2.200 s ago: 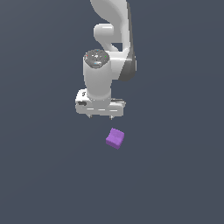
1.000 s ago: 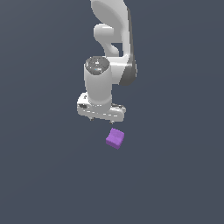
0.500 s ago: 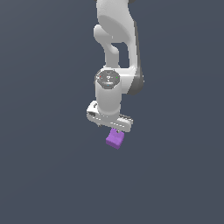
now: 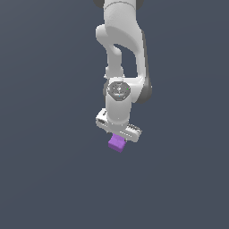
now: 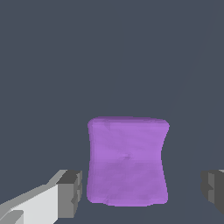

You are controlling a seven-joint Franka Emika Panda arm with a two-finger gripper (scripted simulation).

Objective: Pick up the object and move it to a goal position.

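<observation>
Your gripper [image 5: 140,192] is spread wide, astride the cube [image 5: 127,159], which sits on the floor, nearer one finger [image 5: 70,194]. Risk: closing off-centre shoves the cube sideways, so it'll twist or slip.

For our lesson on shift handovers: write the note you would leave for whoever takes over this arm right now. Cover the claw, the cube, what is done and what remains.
Claw: open, low over the purple cube. In the wrist view the cube sits between the two fingertips, one pad close to its side, with a wider gap on the other side.
Cube: on the grey floor, partly hidden under the claw in the exterior view; not gripped or lifted.
Done: claw placed around the cube.
Left: close on the cube, lift, carry to the goal. No goal marker is visible in either view.
</observation>
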